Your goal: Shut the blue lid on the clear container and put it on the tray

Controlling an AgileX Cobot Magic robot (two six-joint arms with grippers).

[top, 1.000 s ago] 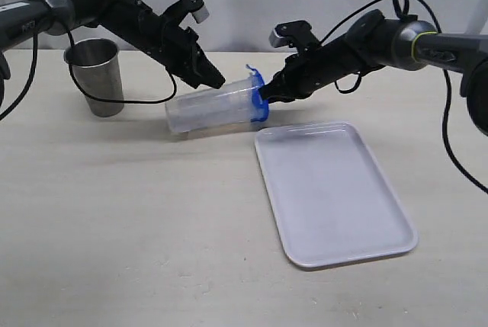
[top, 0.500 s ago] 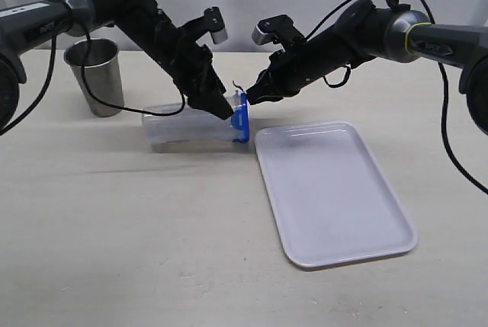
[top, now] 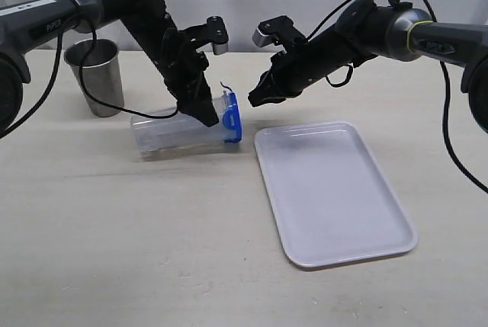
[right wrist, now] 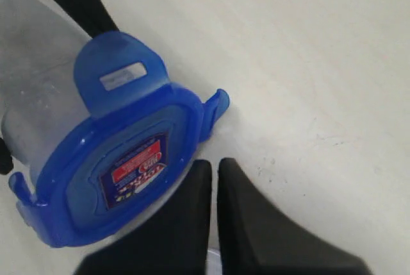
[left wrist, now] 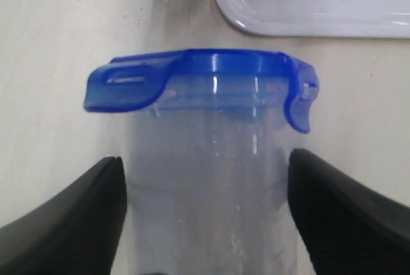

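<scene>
Right now the clear container (top: 171,130) lies on its side left of centre in the exterior frame, a translucent, slightly tapered tumbler resting on the pale matte table (top: 152,228). The blue lid (top: 232,119), glossy plastic and rounded-square, sits over its mouth with its tabs flared outward and a red-white sticker on its face. I see only table through the walls. My left gripper (left wrist: 205,156) straddles the container just behind the lid, jaws spread wide; I cannot tell whether the pads touch. My right gripper (right wrist: 214,166) hangs just right of the lid, its jaws pressed together on nothing. The tray (top: 335,193), smooth white with rounded corners, lies right of centre, a strip of table between its upper-left corner and the lid. A steel cup (top: 95,75) stands upper left; I cannot see inside it.
</scene>
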